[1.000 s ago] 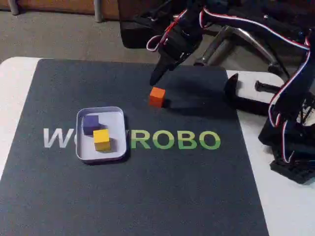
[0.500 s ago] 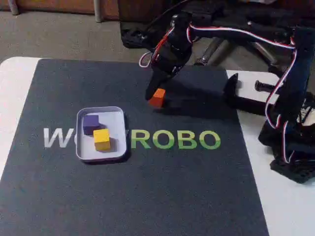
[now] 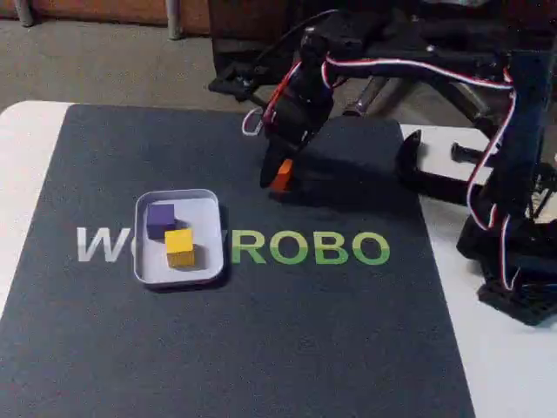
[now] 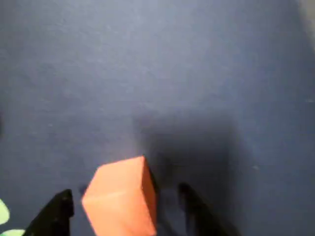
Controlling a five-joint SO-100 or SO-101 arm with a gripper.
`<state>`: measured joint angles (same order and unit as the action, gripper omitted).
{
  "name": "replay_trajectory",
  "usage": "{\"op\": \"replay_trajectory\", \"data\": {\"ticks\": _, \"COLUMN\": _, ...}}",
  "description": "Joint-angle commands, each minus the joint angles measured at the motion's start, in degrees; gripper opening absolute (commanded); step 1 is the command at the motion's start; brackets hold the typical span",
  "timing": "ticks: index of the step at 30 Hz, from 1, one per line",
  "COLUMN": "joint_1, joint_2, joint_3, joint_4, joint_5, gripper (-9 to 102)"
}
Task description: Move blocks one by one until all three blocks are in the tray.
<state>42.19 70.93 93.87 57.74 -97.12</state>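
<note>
The orange block [image 3: 281, 177] sits on the dark mat right of and beyond the tray, partly covered by my gripper [image 3: 275, 177], which has come down over it. In the wrist view the orange block [image 4: 122, 196] stands between the two black fingertips [image 4: 55, 211], with gaps on both sides, so my gripper [image 4: 125, 209] is open around it. The pale tray [image 3: 202, 203] lies left of centre and holds the purple block [image 3: 161, 219] and the yellow block [image 3: 180, 246], touching each other.
The dark mat [image 3: 244, 331] carries white and green lettering [image 3: 313, 248] beside the tray. The arm's base and clamp [image 3: 513, 261] stand at the right table edge. Chair legs and floor lie beyond the far edge.
My gripper has dropped from above the orange block down to mat level, its fingers now on either side of the block. The blocks have not moved.
</note>
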Motion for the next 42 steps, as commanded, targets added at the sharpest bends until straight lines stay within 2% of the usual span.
{"op": "replay_trajectory", "data": {"ticks": 1, "joint_1": -0.53, "joint_2": 0.00, "joint_3": -1.67, "joint_4": -0.53, "joint_5": -0.35, "gripper": 24}}
{"op": "replay_trajectory", "data": {"ticks": 7, "joint_1": -0.88, "joint_2": -0.88, "joint_3": -1.67, "joint_4": -1.58, "joint_5": -0.62, "gripper": 18}}
{"op": "replay_trajectory", "data": {"ticks": 18, "joint_1": -1.67, "joint_2": -0.26, "joint_3": -1.67, "joint_4": -1.85, "joint_5": 0.09, "gripper": -8}}
{"op": "replay_trajectory", "data": {"ticks": 25, "joint_1": -5.10, "joint_2": 3.43, "joint_3": -1.67, "joint_4": -1.58, "joint_5": 3.96, "gripper": -8}}
{"op": "replay_trajectory", "data": {"ticks": 35, "joint_1": -16.00, "joint_2": 11.34, "joint_3": -3.60, "joint_4": -1.85, "joint_5": 14.33, "gripper": -8}}
{"op": "replay_trajectory", "data": {"ticks": 42, "joint_1": -21.88, "joint_2": 5.71, "joint_3": -12.74, "joint_4": -1.76, "joint_5": 20.04, "gripper": -8}}
